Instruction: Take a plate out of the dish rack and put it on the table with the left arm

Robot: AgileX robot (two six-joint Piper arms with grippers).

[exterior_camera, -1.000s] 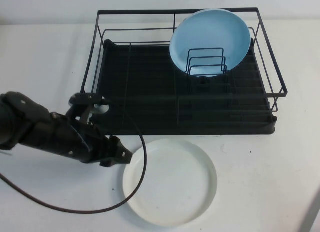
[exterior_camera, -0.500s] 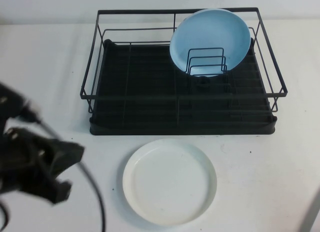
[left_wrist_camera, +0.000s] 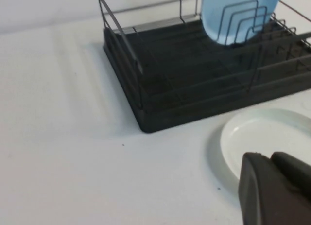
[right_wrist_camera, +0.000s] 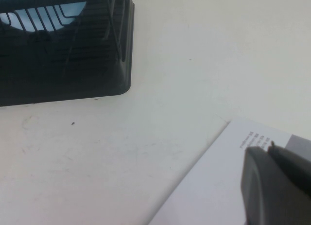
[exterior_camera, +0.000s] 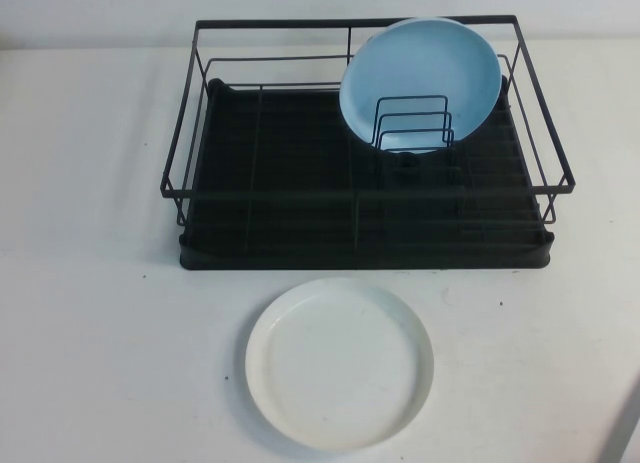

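Note:
The white plate (exterior_camera: 340,363) lies flat on the table (exterior_camera: 90,333), just in front of the dish rack (exterior_camera: 280,173). It also shows in the left wrist view (left_wrist_camera: 272,135). Neither arm shows in the high view. In the left wrist view my left gripper (left_wrist_camera: 270,158) is shut and empty, held off the plate's near-left edge, with the rack (left_wrist_camera: 184,64) beyond. In the right wrist view my right gripper (right_wrist_camera: 270,147) is shut and empty, over a white printed sheet (right_wrist_camera: 214,186) off the rack's right side.
A light blue plate (exterior_camera: 420,73) stands upright against the wire dividers at the rack's back right. The rack's corner shows in the right wrist view (right_wrist_camera: 63,64). A grey edge (exterior_camera: 625,433) crosses the high view's bottom right corner.
My left arm has drawn back from the white plate's left edge, moved left and gone out of the high view. The plate has stayed flat on the table.

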